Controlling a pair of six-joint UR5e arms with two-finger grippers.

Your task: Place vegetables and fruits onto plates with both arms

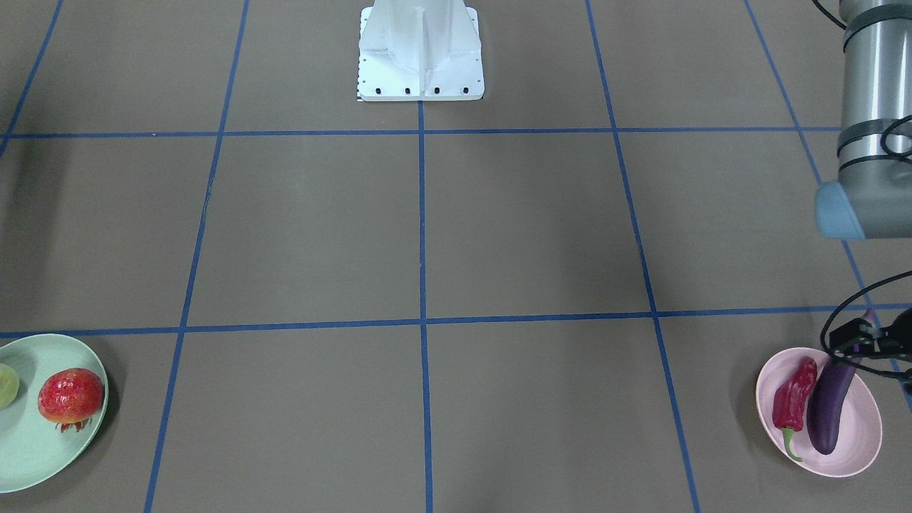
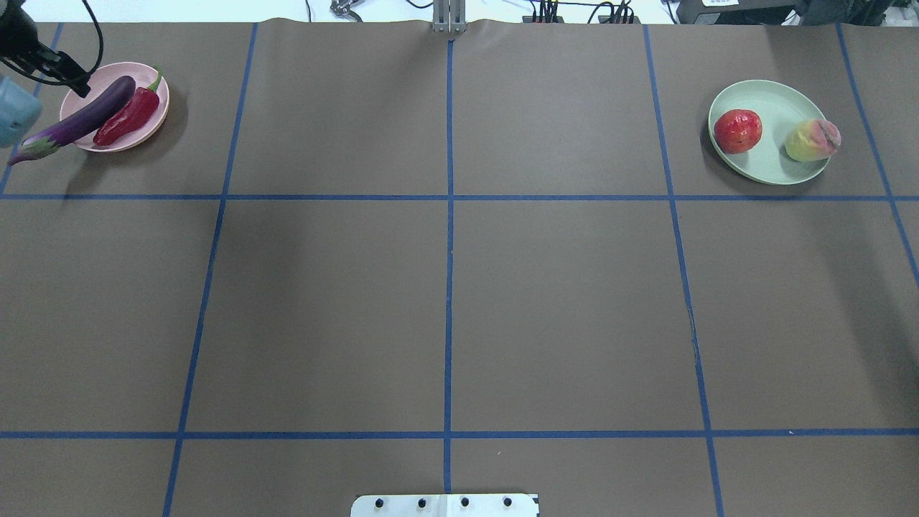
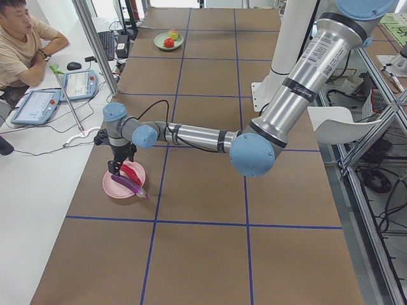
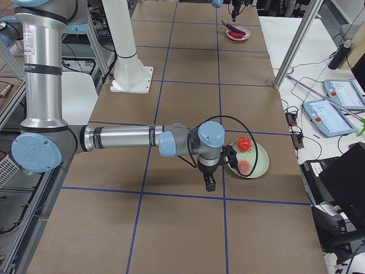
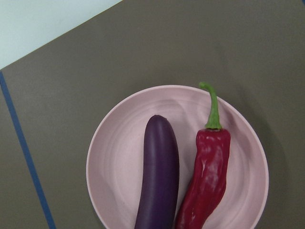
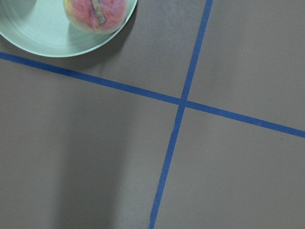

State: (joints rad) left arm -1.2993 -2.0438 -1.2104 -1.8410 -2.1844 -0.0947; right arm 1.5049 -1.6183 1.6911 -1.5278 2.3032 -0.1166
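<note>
Pink plate point(image 2: 118, 70), overhead upper left: eggplant point(image 2: 86, 115), chili point(image 2: 129, 118). Green plate point(image 2: 775, 100), upper right: pomegranate point(image 2: 737, 131), peach point(image 2: 811, 140). Placing looks finished. Left gripper point(image 2: 75, 85), right gripper point(image 4: 209, 182): fingers spread wide.

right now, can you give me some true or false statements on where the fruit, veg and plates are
1. The eggplant and the chili pepper both lie on the pink plate. True.
2. The pomegranate sits on the bare table. False: it is on the green plate, next to the peach.
3. One end of the eggplant sticks out past the pink plate's rim. True.
4. The two plates stand side by side at the table's middle. False: they are far apart, at opposite ends of the table.
</note>
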